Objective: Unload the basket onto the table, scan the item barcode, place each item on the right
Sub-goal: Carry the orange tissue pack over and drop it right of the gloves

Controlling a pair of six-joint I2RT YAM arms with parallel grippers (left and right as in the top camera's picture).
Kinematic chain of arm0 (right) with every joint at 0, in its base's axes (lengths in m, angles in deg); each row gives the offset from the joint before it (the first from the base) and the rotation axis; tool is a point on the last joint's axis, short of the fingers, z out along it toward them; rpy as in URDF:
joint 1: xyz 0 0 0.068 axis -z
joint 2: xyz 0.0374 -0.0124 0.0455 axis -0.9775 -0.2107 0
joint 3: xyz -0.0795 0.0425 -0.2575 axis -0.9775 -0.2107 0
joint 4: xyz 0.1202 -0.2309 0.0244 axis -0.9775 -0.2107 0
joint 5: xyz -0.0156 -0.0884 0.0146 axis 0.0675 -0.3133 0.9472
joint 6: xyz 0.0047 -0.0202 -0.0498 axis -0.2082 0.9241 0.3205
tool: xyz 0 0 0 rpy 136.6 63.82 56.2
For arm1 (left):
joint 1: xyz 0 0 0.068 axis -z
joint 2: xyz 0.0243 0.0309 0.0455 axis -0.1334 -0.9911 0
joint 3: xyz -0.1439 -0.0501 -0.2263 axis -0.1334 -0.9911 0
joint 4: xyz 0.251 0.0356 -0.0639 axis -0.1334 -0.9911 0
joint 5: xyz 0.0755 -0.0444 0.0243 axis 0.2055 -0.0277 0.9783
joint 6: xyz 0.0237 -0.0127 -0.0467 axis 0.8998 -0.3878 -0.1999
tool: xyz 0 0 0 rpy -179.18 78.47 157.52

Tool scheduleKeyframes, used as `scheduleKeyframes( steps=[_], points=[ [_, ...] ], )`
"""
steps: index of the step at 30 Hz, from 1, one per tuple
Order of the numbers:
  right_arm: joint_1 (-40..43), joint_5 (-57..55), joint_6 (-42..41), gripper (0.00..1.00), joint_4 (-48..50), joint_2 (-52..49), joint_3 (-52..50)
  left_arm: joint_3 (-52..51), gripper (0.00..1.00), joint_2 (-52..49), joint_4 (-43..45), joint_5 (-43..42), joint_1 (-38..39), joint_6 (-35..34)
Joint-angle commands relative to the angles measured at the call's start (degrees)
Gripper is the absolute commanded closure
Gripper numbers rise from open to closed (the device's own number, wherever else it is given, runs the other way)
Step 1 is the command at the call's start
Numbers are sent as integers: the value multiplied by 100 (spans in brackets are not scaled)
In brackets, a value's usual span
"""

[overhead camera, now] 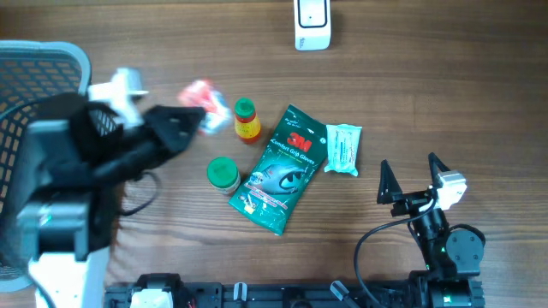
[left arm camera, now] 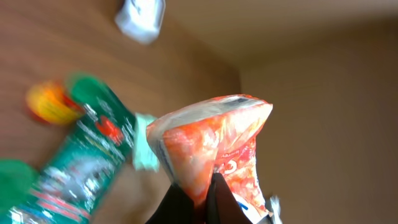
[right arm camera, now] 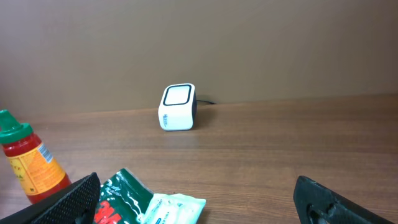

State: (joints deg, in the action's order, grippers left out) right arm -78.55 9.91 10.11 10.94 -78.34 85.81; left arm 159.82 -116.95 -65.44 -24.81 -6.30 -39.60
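Clamping the red packet (overhead camera: 204, 92) over the left of the table (overhead camera: 411, 77) overhead, its edge pinched in the left wrist view, the left gripper (overhead camera: 190, 120) should next bring its barcode to the scanner (right arm camera: 177, 107), seen in the right wrist view beyond the right gripper (right arm camera: 196, 185), spread wide and empty.

Both arms are mostly matte black tbh. The left arm (overhead camera: 111, 158) looks huge n blurry from the overhead cam: chunky black housings, a white wrist piece (overhead camera: 127, 90) near the top, and a white base (overhead camera: 62, 272) at the bottom. A thin black cable (overhead camera: 144, 195) loops off its side. The left fingers (left arm camera: 186, 202) are just plain dark wedges in the wrist cam. The right arm (overhead camera: 447, 246) is smaller in frame, w/ a round black joint, a white box (overhead camera: 451, 183) up by the wrist and a black cord (overhead camera: 372, 239) curving down to the base. The right fingers (overhead camera: 387, 184) are black pointy triangles w/ a grainy matte finish.
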Motion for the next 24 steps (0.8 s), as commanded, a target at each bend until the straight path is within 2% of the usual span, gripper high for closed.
scheduleKeyframes(
  steps=[1, 4, 8, 12, 15, 17, 18, 19, 20, 21, 24],
  points=[
    [-9, -33, -74, 0, 31, 31, -7, -4, 96, -627, -50, 774, 1255, 33],
    [-9, -33, -72, 0, 31, 31, -7, -4, 96, -1580, -61, 1467, 2507, 31],
    [-9, -33, -74, 0, 31, 31, -7, -4, 96, -2977, 74, 2146, 3580, 26],
    [-9, -33, -72, 0, 31, 31, -7, -4, 92, -4312, 562, 2374, 4260, 26],
    [-9, -33, -74, 0, 31, 31, -7, -4, 90, -4846, 807, 2378, 4516, 24],
    [-9, -35, -72, 0, 31, 31, -7, -4, 79, -5082, 1099, 2479, 4658, 24],
    [-9, -35, -74, 0, 31, 31, -7, -4, 69, -5136, 1228, 2728, 4710, 24],
    [-9, -35, -74, 0, 31, 31, -7, -4, 53, -5139, 1263, 2905, 4728, 24],
    [-9, -33, -72, 0, 31, 31, -7, -4, 24, -5136, 1292, 3062, 4728, 24],
    [-9, -33, -76, 0, 31, 31, -7, -4, 0, -5136, 1325, 3108, 4728, 24],
    [-9, -33, -72, 0, 31, 31, -7, -4, 0, -5139, 1390, 3130, 4723, 24]
  ],
)
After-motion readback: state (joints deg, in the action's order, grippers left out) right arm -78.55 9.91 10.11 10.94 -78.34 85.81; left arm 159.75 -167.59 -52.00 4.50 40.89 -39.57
